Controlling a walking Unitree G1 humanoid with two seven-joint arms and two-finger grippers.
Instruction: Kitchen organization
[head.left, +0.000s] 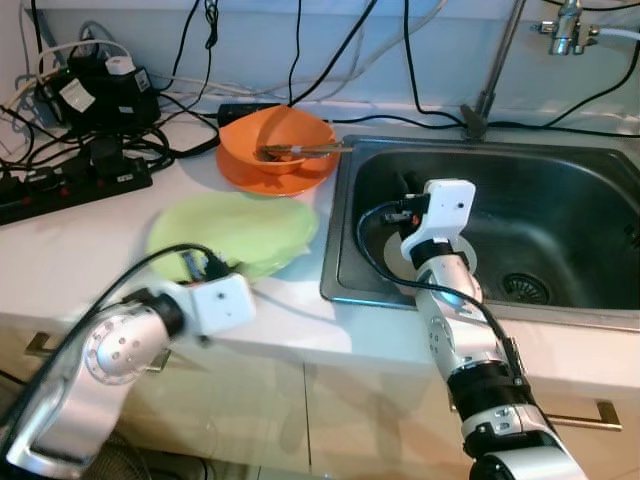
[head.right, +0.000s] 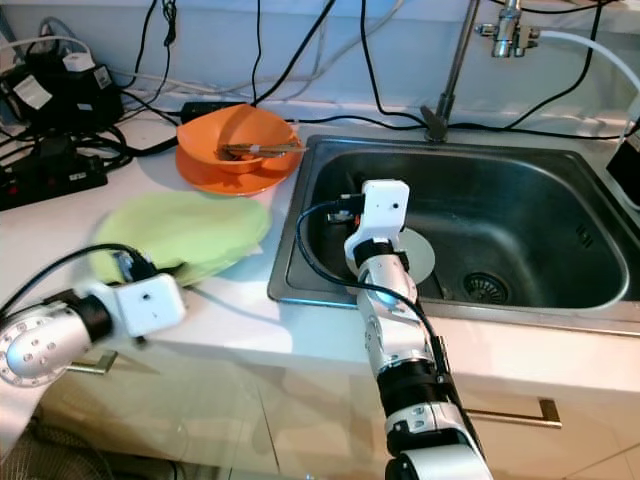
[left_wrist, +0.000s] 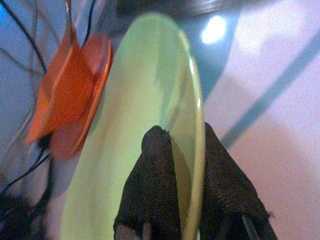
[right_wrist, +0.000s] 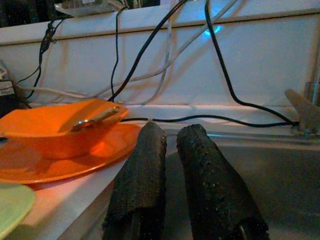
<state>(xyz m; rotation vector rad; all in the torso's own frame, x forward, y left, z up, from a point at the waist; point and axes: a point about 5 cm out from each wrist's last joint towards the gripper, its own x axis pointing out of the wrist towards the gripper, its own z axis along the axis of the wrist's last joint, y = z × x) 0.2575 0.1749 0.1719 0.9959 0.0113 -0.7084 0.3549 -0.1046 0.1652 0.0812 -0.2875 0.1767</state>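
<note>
Right, nearest to us, our left gripper (left_wrist: 182, 165) is clamped on the near rim of the green plate (head.left: 235, 235), one finger above the plate and one below, the rim running straight through the gap between them. So the plate does not lie off to any side of these jaws: it is already in them, and it stretches away from the fingertips toward the back of the white counter (head.left: 60, 250), lying flat or very nearly so. That is the relation we think the coming move turns on: the whole plate hangs out beyond the grip, so any lift has to carry it from its edge.

Beside it, across the counter edge, our right gripper (right_wrist: 172, 145) hovers over the left part of the steel sink (head.left: 560, 170), its two fingers close together with a thin gap and nothing held. It points toward the back wall, and the plate sits to its left, well apart, so the left arm is plainly the nearer one.

Further back, just beyond the plate's far edge, we see the orange bowl (head.left: 278, 140) stacked on an orange plate (head.left: 275, 180), with a utensil (head.left: 305, 150) resting in the bowl. Behind it all, cables (head.left: 90, 110) crowd the wall
</note>
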